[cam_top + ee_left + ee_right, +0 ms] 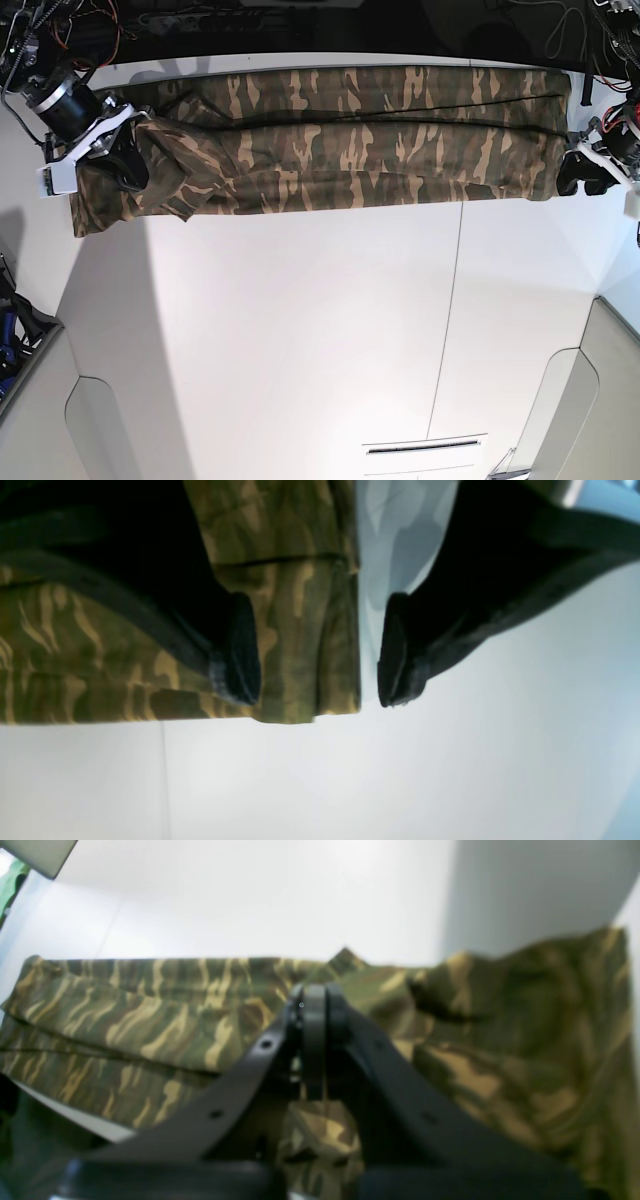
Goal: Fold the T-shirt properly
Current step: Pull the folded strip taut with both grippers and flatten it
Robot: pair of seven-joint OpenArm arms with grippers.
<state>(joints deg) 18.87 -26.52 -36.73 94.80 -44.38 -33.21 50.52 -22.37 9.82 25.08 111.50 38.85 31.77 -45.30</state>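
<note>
Camouflage-print cloth T-shirt (pixel 340 135) lies folded lengthwise along white table's (pixel 300 340) far edge. Right gripper (pixel 314 1040) is shut and empty above its bunched end; left gripper (pixel 320 650) gapes, straddling its opposite hem.

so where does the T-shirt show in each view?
Left wrist: T-shirt upper left, its edge between the open left gripper pads.
Right wrist: T-shirt spans mid-frame, right gripper shut and empty above it.
Base: T-shirt, long band across the top.
Shared landmark: white table.
</note>
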